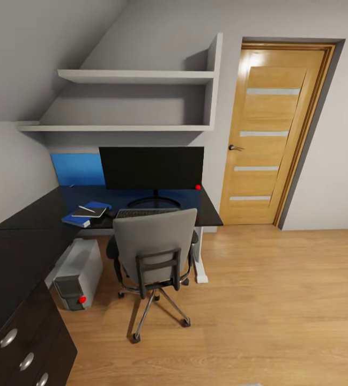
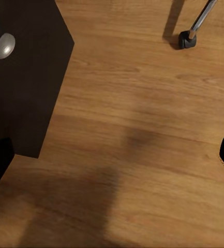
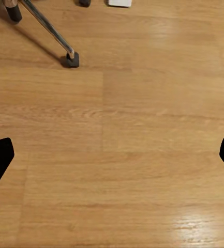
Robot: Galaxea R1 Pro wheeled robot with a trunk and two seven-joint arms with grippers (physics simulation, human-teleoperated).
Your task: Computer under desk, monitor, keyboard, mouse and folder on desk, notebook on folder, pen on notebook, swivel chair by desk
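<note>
Workspace inventory, bedroom.

- Desk: black, L-shaped, carrying the monitor, the keyboard just in front of its ring base, and the blue folder lying beside the keyboard.
- Notebook is resting on the folder, with the pen on top. Mouse: too small to make out.
- Computer: sitting on the floor under the desk.
- Swivel chair: standing tucked against the desk edge, back toward the camera; one caster is showing well ahead of the left jaws, another caster ahead of the right jaws.
- Left jaws and right jaws: both spread wide, holding nothing, hanging over bare floor.

Handling judgement: the chair is likely heavy but rolling freely; the stiff backrest frame or an armrest offers the surest hold. The pen is light, thin and prone to rolling off.
</note>
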